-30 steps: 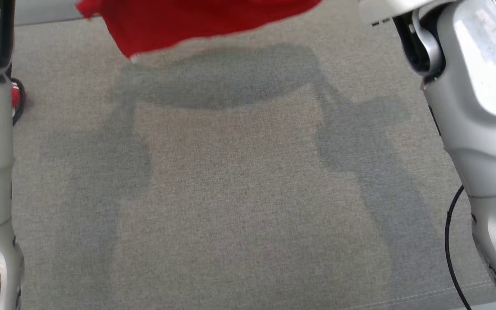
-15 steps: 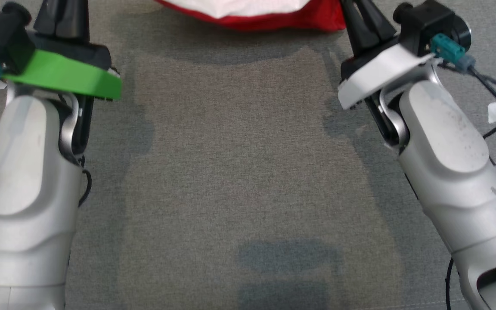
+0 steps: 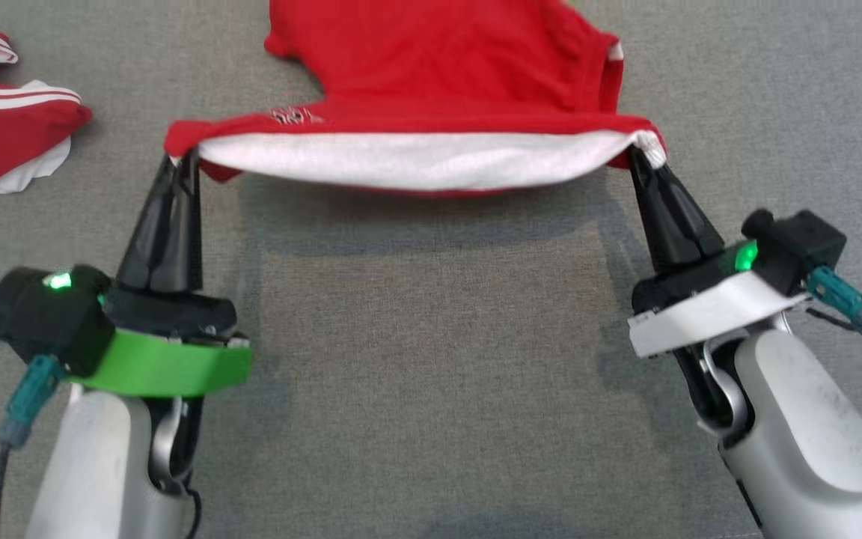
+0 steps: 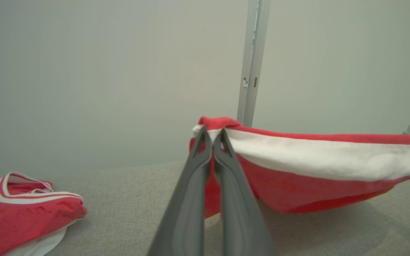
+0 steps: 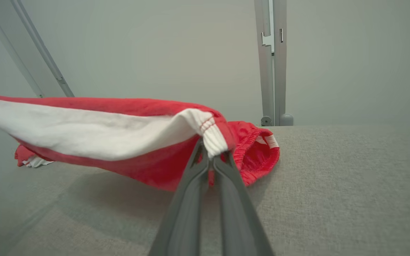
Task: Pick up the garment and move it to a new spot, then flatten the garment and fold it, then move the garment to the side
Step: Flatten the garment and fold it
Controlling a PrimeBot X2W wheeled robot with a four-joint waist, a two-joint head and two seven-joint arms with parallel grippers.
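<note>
Where the head view looks down on the grey worktop (image 3: pixel 431 359), the red garment (image 3: pixel 438 67) hangs stretched between both arms. On one corner the left jaws are clamped; on the opposite corner the right jaws are clamped. The dark fingers (image 3: pixel 165 224) of each pair taper to a point at the cloth. The held edge is raised off the worktop and sags slightly at mid-span, showing a white lining (image 3: pixel 416 161). The rest of the garment lies on the worktop toward the far edge. A second garment (image 3: pixel 4 135), red and white, lies crumpled toward the far left, well apart.

Left wrist view: the two fingers (image 4: pixel 190 206) meet at the tips, pinching the garment corner. The cloth runs off to the right, clear of the worktop. A metal post (image 4: pixel 253 60) stands behind the far edge.

Right wrist view: the fingers (image 5: pixel 187 213) close together on a white ribbed corner (image 5: pixel 212 138). The cloth spans to the left; a bunched red part touches the worktop just beyond the fingertips.
</note>
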